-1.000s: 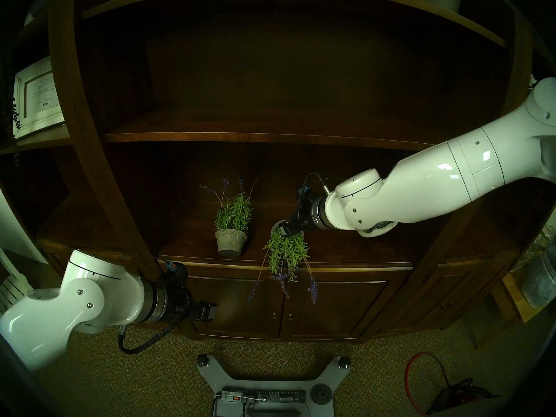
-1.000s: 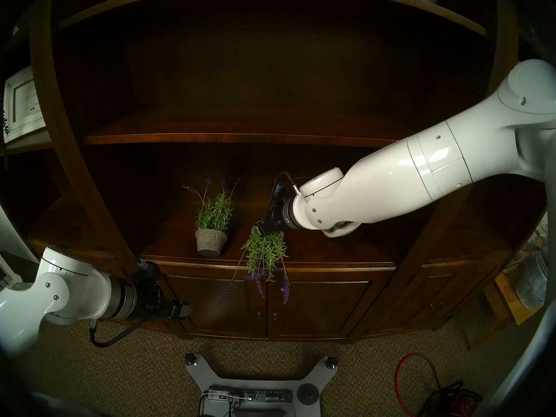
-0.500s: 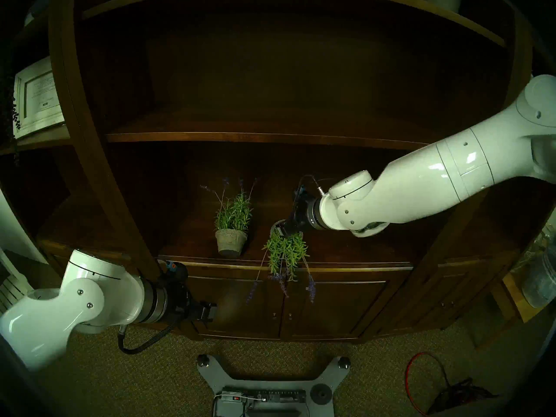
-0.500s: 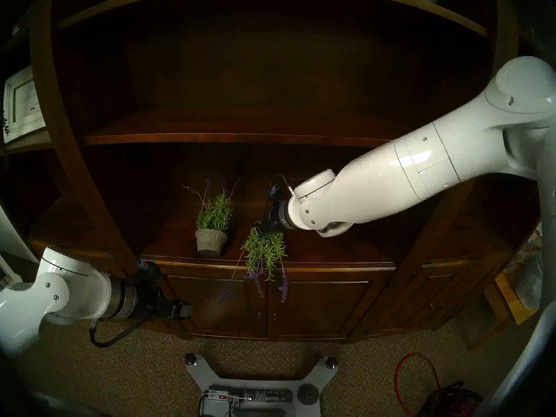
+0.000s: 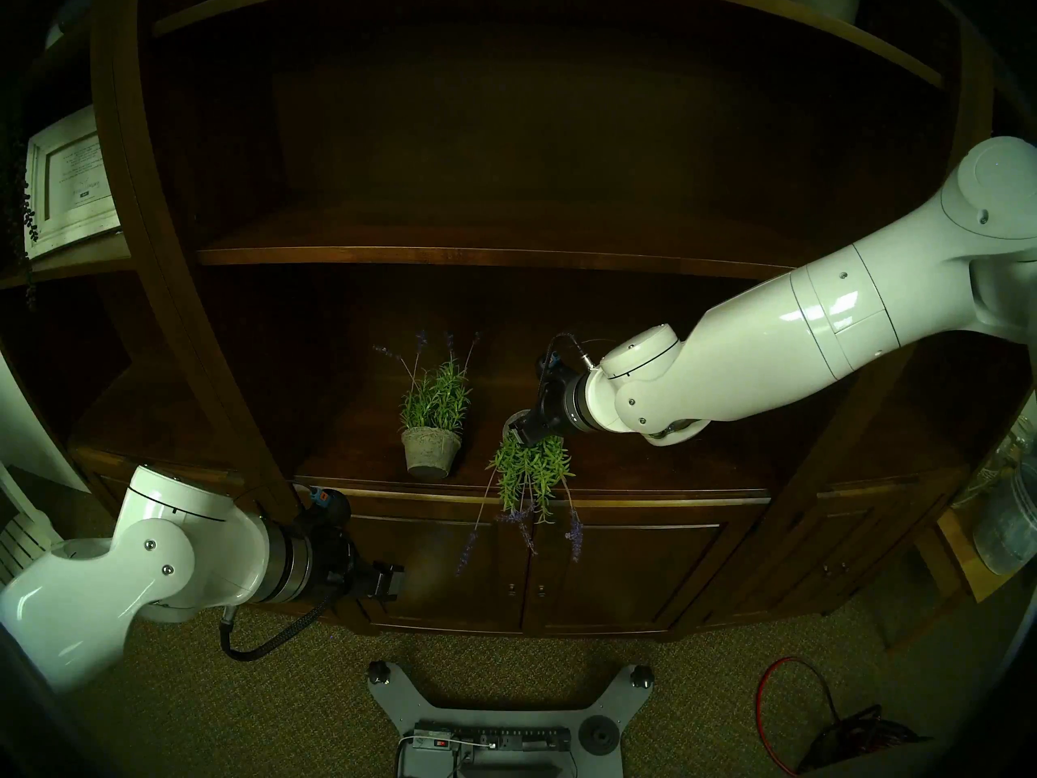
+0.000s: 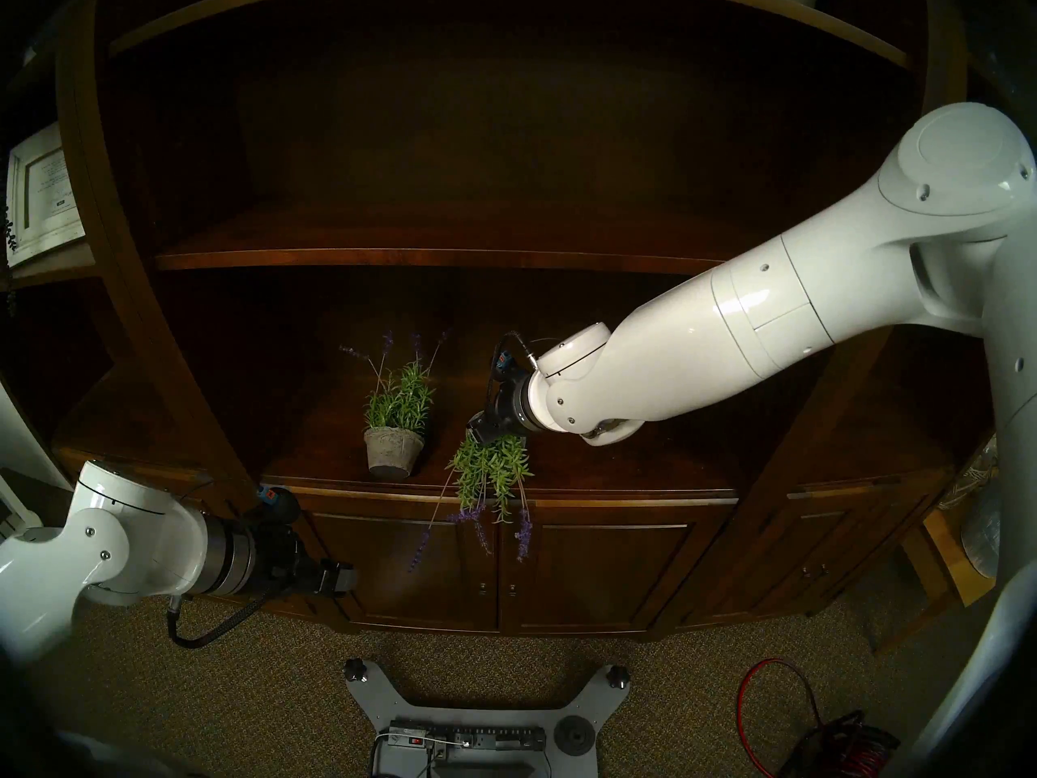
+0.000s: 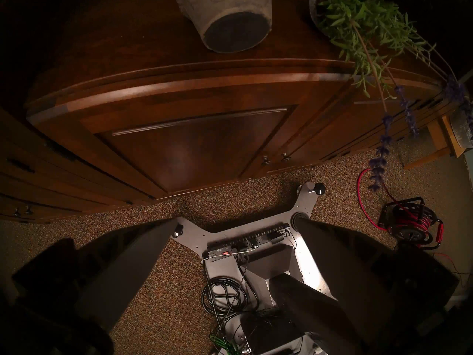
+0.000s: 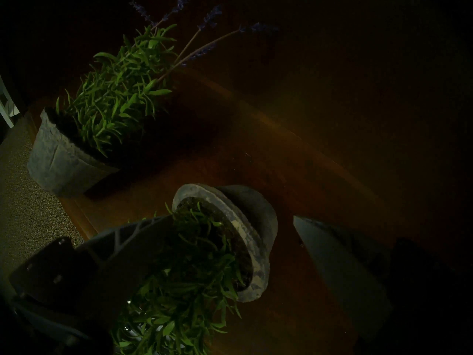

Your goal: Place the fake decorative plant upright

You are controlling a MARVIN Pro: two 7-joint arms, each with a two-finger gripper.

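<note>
From the head view I see the toppled plant (image 5: 530, 471) lying on the cabinet ledge (image 5: 645, 493), foliage hanging over its edge, beside an upright plant (image 5: 431, 423). Through the right wrist view, my right gripper (image 8: 230, 244) is spread around the toppled plant's pot rim; the left wrist view shows my left gripper (image 7: 236, 247) spread, holding nothing

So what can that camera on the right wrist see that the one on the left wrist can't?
Only the right wrist view looks into the tipped plant's pot, with the open right gripper straddling its rim. Only the left wrist view shows the cabinet doors, red cable reel and the open, empty left gripper. Both show the upright plant's pot and the tipped plant's foliage.
</note>
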